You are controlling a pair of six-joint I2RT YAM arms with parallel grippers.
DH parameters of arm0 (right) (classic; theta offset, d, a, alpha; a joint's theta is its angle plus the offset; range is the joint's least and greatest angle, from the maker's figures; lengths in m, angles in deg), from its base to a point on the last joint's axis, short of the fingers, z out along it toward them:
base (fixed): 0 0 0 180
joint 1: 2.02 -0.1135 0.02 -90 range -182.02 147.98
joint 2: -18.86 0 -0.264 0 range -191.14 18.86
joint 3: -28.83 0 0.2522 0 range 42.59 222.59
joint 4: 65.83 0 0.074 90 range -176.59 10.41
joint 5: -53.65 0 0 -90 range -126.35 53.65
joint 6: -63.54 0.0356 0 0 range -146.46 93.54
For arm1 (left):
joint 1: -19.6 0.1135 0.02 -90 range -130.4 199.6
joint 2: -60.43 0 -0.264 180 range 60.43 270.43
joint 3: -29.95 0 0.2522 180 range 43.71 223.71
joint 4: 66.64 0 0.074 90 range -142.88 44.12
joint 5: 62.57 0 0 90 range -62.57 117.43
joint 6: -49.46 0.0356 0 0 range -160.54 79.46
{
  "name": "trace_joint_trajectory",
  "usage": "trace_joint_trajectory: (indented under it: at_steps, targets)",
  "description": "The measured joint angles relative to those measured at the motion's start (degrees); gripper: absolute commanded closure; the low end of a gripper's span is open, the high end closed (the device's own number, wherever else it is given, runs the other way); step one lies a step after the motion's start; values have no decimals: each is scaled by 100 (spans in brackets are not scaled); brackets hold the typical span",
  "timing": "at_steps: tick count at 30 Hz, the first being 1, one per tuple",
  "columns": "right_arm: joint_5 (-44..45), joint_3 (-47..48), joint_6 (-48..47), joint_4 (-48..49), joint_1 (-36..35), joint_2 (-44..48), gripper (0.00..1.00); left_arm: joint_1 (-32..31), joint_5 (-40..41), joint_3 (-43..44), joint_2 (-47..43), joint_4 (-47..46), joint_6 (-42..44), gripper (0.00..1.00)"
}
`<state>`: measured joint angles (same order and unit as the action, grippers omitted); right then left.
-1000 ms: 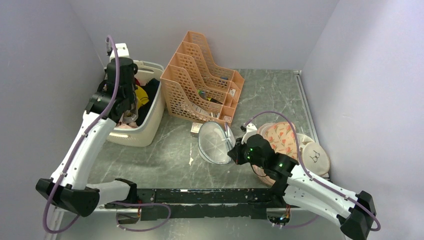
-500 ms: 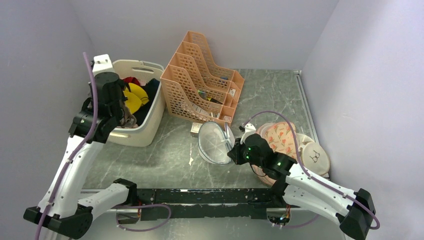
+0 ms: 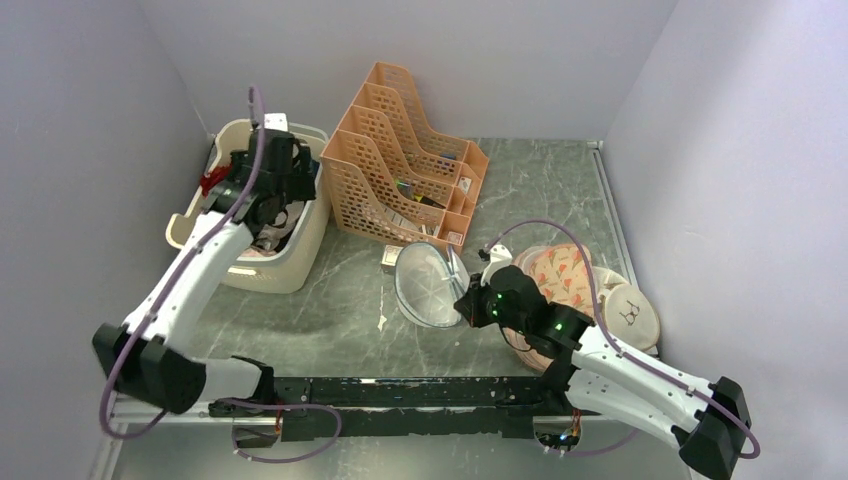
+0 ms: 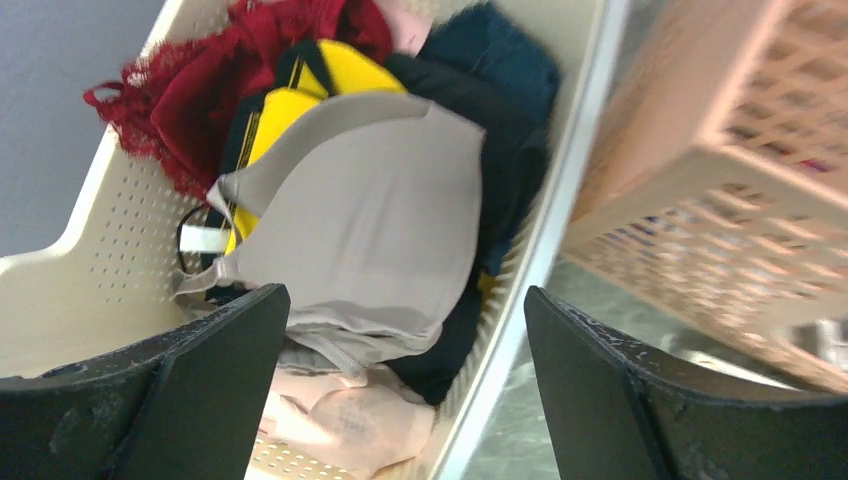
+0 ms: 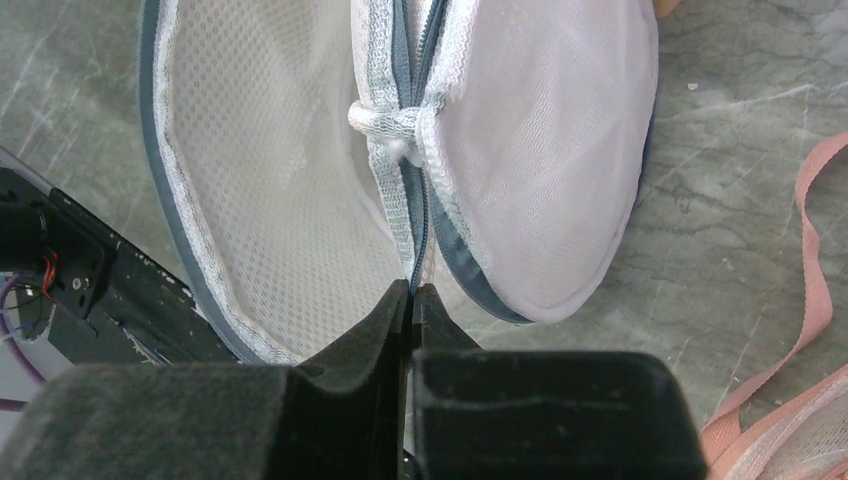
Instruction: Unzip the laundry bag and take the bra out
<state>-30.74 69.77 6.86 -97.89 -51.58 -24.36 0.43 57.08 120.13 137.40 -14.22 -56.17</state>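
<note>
1. Right gripper (image 5: 410, 292), near side, 5 o'clock of the table (image 3: 520, 190): fingers pressed together, pinching the zip seam of the laundry bag (image 5: 560, 150).
2. Laundry bag, table middle: whitish mesh drum on its edge, unzipped, its two halves gaping apart.
3. Peach printed pad (image 3: 562, 277), 4 o'clock, lying on white mesh discs (image 3: 632, 316) with a pink strap (image 5: 812, 250) trailing beside.
4. Cream basket (image 3: 262, 272), 9 o'clock. Contents: the bra (image 4: 370, 230), pale beige, cup upward, on top of the heap; a red lace garment (image 4: 190, 100); a yellow-and-black garment (image 4: 300, 90); a dark navy garment (image 4: 500, 80); a pale pink piece (image 4: 350, 420) under the bra.
5. Left gripper (image 4: 405, 295), over the basket: fingers spread wide, bra below them, not gripped.
6. Peach file rack (image 3: 400, 170), 12 o'clock: small items in the compartments, too small to tell.
</note>
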Motion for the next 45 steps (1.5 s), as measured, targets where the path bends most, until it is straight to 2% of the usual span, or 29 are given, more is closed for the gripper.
trace_joint_trajectory:
  at_steps: [8, 15, 20, 24, 27, 29, 34, 37, 38, 43, 45]
  targets:
    - [61, 28, -2, 2, 0, -48, 100, 2, -1211, -599, -1965, -767, 50, 0]
    - [151, 48, 11, 2, 0, -173, 98, 2, -2935, -1296, -2623, -1366, -140, 1]
    - [170, 92, 66, -2, 0, -170, 82, 2, -4308, -1794, -2385, -1919, -619, 1]
    - [170, 114, 125, -2, 0, -142, 69, -31, -5362, -2610, -2210, -2634, -1259, 0]
    - [162, 120, 175, -4, 0, -94, 57, -293, -5628, -3154, -2109, -2942, -1587, 0]
    - [146, 151, 192, -7, 0, -50, 48, -772, -5580, -3392, -2000, -2957, -1692, 1]
    - [146, 278, 181, -48, 0, 153, 34, -1963, -5178, -3580, -1714, -3021, -1808, 12]
    - [181, 396, 175, -85, 0, 321, 28, -2315, -4846, -3617, -1388, -3071, -1893, 24]
    - [214, 437, 173, -107, 0, 365, 27, -2393, -4695, -3589, -1204, -3062, -1897, 29]
    - [533, 540, 227, -271, 0, 588, 25, -2599, -4192, -3364, -184, -2953, -1934, 73]
    - [789, 540, 356, -400, 0, 658, 24, -2645, -4054, -3362, -92, -2879, -1980, 85]
